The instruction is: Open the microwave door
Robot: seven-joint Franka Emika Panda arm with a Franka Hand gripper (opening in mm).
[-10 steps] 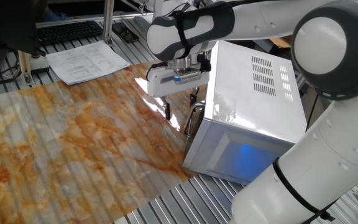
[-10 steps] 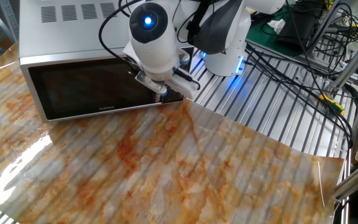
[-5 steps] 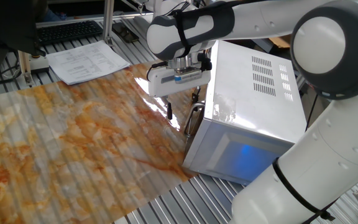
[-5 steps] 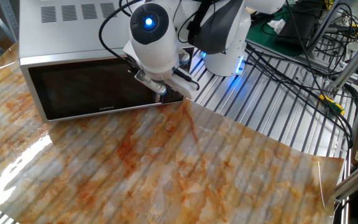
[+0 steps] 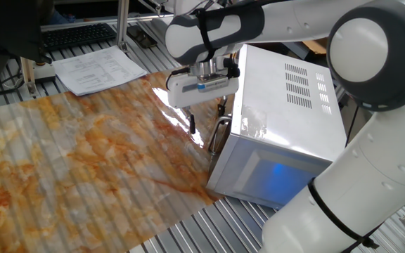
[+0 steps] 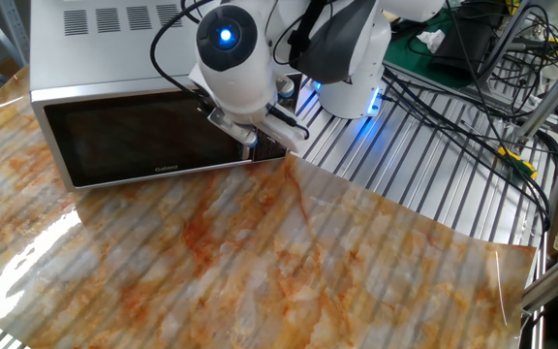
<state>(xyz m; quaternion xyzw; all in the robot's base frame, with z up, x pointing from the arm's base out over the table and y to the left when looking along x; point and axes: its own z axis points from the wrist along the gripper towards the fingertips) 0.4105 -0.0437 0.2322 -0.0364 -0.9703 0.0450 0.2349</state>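
Note:
The white microwave (image 5: 287, 105) stands on the marbled table top. Its door (image 6: 134, 136), with a dark window, looks closed in the other fixed view. The curved silver handle (image 5: 219, 135) shows at the door's edge in one fixed view. My gripper (image 5: 206, 118) hangs right at the handle, fingers pointing down. One dark fingertip (image 5: 190, 126) is out in front of the door and the other is close to the handle. The jaws stand apart, shut on nothing. In the other fixed view the gripper (image 6: 253, 145) covers the handle end of the door.
A stack of papers (image 5: 97, 70) and a keyboard (image 5: 76, 35) lie beyond the table's far edge. Cables (image 6: 473, 87) run over the slatted metal frame to the right. The robot base with its blue light (image 6: 356, 97) stands beside the microwave.
The gripper has shifted a little upward and along the door near the handle. The door has not visibly moved.

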